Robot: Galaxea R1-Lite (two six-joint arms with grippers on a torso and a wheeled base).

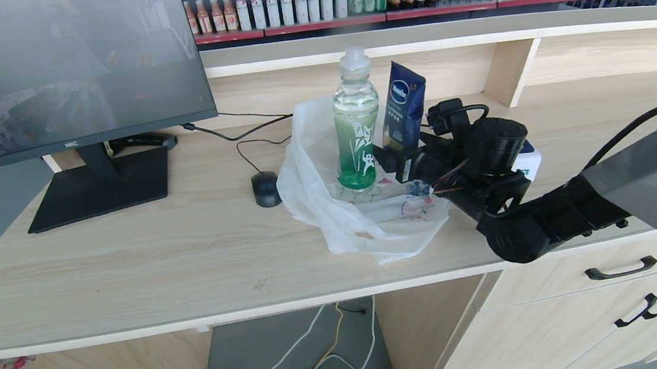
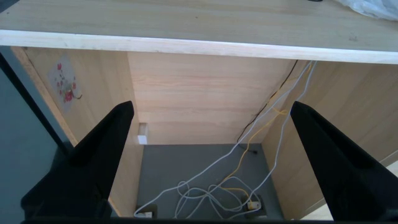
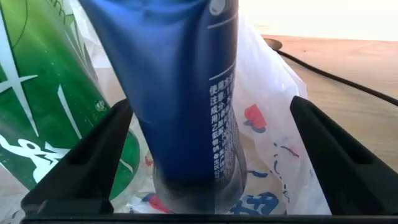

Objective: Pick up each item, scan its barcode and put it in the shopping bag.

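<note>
Left wrist view: the left jaws are seen spread wide, their dark fingers [image 2: 102, 162] held below the front edge of the counter [image 2: 186, 25], above a tangle of cables [image 2: 217, 186] on the floor.

In the head view, a monitor [image 1: 57, 71] is stood at the counter's left end, and a black mouse [image 1: 266, 188] is laid to its right. Next to the mouse, the white shopping bag [image 1: 368, 228] is spread crumpled on the counter. A green bottle [image 1: 356, 128] is stood upright on the bag's plastic, and just to its right a blue tube [image 1: 404, 106] is stood cap down.

The right arm [image 1: 545, 219] is stretched in from the right, low over the counter, and the right jaws are set at the foot of the tube. In the right wrist view these jaws are shown spread, with the tube between them, nearer to one finger [image 3: 93, 162] than to the other. Whether that finger touches the tube cannot be told. The tube's cap is rested on the printed plastic of the bag, and the bottle is stood just beside the tube, outside the jaws.

A white box [image 1: 532, 164] is partly hidden behind the arm's wrist. Drawers [image 1: 610, 279] are fitted below the counter on the right.
</note>
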